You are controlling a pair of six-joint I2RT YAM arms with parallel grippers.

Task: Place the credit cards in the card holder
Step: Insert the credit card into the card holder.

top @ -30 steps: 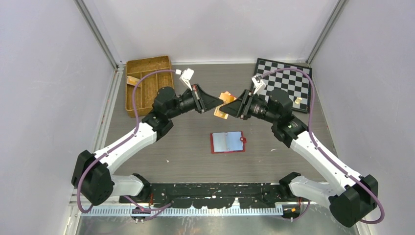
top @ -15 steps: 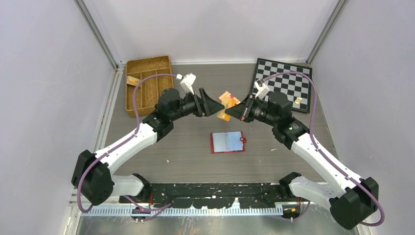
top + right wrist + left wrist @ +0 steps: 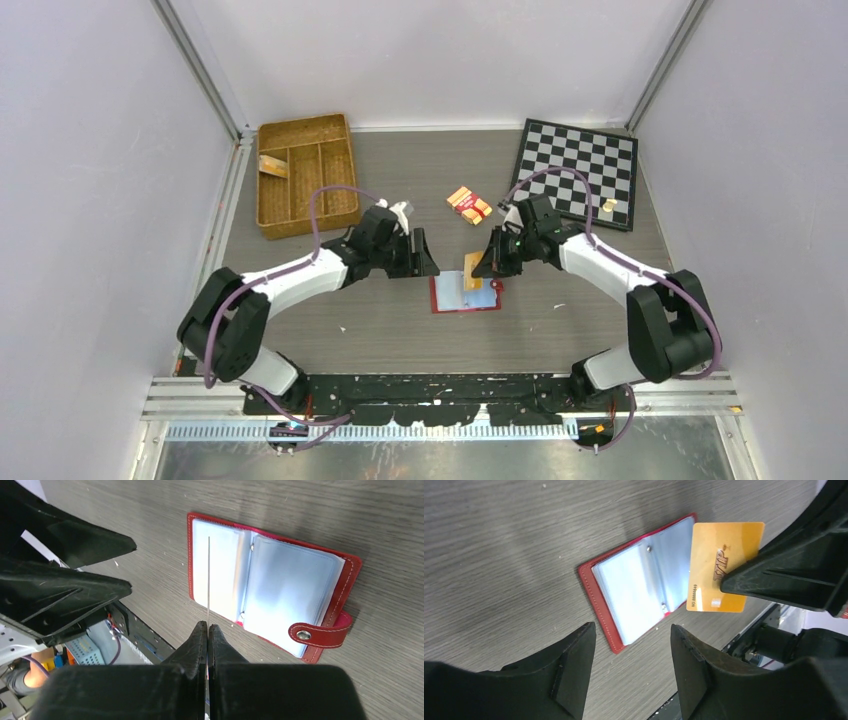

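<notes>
Orange credit card (image 3: 716,555) partly hides card holder (image 3: 629,595).

Even, diffuse white light falls from above, leaving only short, soft shadows on the counter (image 3: 380,320). The card holder (image 3: 270,587) sleeves carry a pale bluish sheen. In the wrist views the near fingers (image 3: 569,675) look dark and slightly soft, while the wood grain stays sharp.

A: What lies under the left hand (image 3: 425,262)?
B: A grey wood-grain bench (image 3: 380,335), evenly lit.
A: And beyond that hand?
B: A pale lilac back wall (image 3: 430,60), with a metal post (image 3: 198,70) at each far corner.
A: To its outer side?
B: A plain side wall (image 3: 90,200). Another stands out past the right hand (image 3: 480,268).
</notes>
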